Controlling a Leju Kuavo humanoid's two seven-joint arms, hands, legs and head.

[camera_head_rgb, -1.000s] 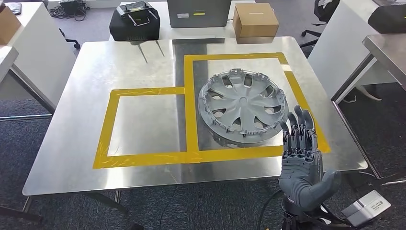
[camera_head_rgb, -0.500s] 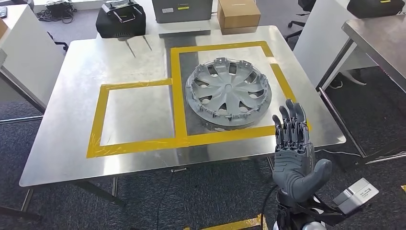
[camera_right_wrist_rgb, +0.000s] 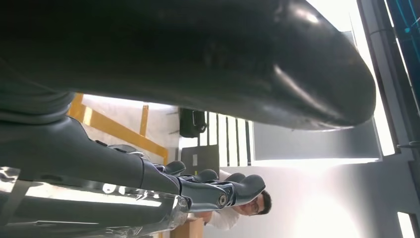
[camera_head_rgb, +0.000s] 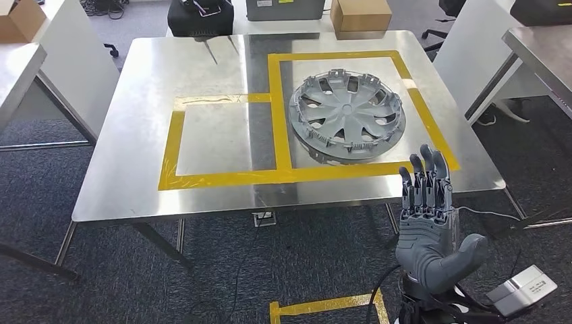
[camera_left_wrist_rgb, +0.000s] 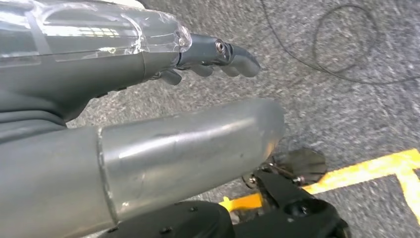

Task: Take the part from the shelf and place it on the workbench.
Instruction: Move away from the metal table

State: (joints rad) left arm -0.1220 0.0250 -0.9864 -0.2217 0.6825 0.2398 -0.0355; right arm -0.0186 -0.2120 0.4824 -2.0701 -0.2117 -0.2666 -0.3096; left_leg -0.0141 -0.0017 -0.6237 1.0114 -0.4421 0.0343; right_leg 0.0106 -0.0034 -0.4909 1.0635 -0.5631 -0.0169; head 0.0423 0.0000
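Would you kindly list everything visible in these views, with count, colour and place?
Wheel cover: one, grey, flat inside the larger tape square on the workbench.
Workbench: one, bare metal, ahead of the robot.
Tape squares: two, yellow, adjoining on the workbench top.
Cardboard box: one, brown, beyond the far edge.
Black case: one, beyond the far edge.
Floor tape: yellow, on the carpet.
Person: one, in the background.
Right hand: grey, raised, fingers straight, holding nothing.
Left hand: grey, over the carpet.
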